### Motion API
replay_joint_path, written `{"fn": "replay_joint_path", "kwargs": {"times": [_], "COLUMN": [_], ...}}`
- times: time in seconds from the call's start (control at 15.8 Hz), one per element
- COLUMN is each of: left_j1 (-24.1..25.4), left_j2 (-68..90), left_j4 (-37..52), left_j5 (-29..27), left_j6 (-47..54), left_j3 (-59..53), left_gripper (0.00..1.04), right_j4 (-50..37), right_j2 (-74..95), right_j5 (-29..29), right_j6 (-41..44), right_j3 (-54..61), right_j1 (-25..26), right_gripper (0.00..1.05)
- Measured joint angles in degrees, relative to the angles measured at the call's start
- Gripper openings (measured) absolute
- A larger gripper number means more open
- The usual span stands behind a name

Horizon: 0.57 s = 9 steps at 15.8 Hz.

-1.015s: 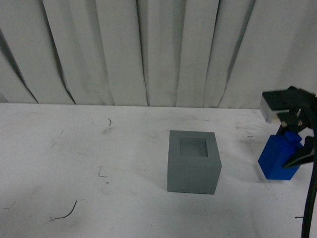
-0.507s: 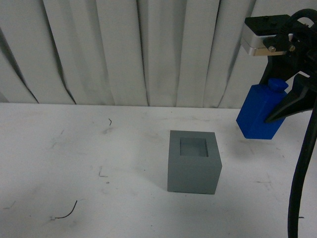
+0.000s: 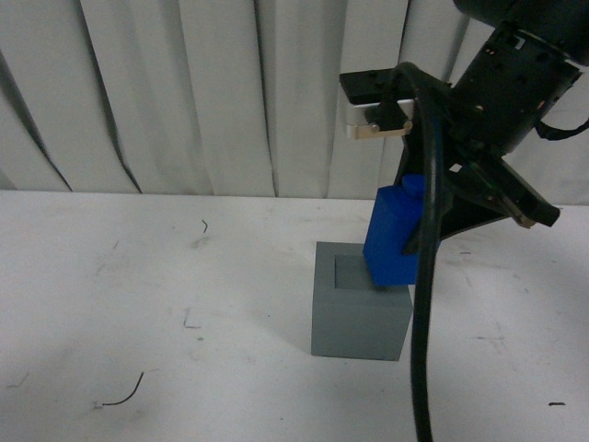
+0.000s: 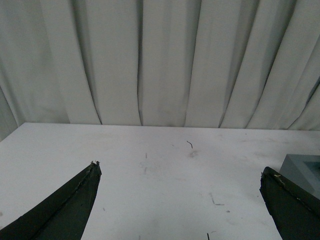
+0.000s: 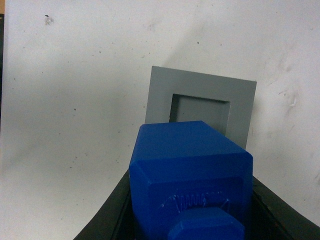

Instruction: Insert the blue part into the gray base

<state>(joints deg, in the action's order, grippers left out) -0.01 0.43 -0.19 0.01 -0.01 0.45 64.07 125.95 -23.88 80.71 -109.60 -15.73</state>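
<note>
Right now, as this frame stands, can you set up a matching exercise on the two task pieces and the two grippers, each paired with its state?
Column one:
1. blue part
2. gray base
3. left gripper
4. right gripper

Column two:
A. open, holding nothing
B. stands on the table, recess empty
C. shut on its load
D. held in the air, not inserted

Pairs: 1-D, 2-B, 3-A, 4-C
</note>
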Motion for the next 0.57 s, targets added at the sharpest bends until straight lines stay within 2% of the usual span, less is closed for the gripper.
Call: {"fn": "replay_joint_path", "kwargs": {"times": [0.57], "left_j1": [0.0], "left_j2": [0.0], "left_j4": [0.0], "left_j5": [0.0], "left_j6": [0.0], "left_j3": [0.0], "left_gripper": [0.98], "right_j4": [-1.6], "right_j2": [6.1], "right_j5": [2.5], "right_j6": [-5.9], "right_j3": [-5.4], "right_j1": [-3.2], "right_gripper": [0.47]}}
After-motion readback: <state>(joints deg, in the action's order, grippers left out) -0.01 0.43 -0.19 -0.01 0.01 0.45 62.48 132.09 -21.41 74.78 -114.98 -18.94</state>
